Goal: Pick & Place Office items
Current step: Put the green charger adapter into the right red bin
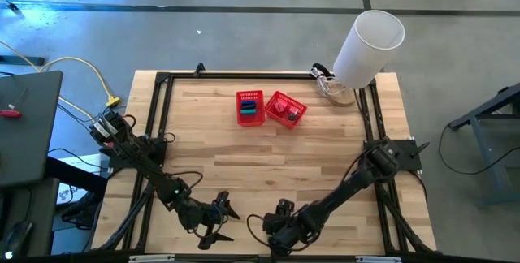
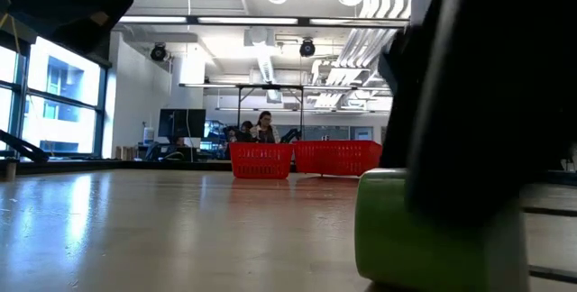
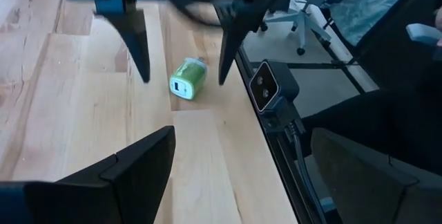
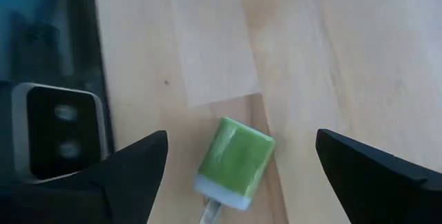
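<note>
A small green and white charger plug lies on its side on the wooden table close to the near edge; the low view shows it large. My right gripper hangs open just above it, one finger on either side, touching nothing; the left wrist view shows it too. My left gripper stands open a little to the left, pointing at the plug. Other small office items lie in two red mesh baskets at the far middle.
A big white cylinder stands at the far right corner. The low camera sits on the near frame rail right beside the plug. Bare wood lies between the baskets and the grippers. A person sits in the room beyond the table.
</note>
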### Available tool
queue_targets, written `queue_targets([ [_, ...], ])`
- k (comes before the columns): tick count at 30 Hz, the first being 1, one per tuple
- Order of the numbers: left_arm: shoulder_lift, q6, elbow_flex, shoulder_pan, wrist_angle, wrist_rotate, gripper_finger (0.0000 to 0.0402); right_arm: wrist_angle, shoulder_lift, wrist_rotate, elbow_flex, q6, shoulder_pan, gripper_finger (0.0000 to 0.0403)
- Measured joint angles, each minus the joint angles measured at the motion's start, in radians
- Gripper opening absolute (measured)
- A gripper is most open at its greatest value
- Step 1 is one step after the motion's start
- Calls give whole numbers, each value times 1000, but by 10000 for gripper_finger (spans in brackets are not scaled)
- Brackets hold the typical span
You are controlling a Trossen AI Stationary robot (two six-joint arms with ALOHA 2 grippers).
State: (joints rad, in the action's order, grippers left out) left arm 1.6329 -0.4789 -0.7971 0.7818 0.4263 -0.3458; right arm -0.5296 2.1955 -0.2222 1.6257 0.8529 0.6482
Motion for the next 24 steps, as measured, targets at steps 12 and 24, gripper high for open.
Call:
queue_targets([
  [12, 0, -3, 0, 0, 3, 0, 331, 2, 47, -18, 3, -69, 0, 329],
  [24, 0, -23, 0, 0, 9, 8, 331, -44, 49, -16, 3, -64, -9, 120],
])
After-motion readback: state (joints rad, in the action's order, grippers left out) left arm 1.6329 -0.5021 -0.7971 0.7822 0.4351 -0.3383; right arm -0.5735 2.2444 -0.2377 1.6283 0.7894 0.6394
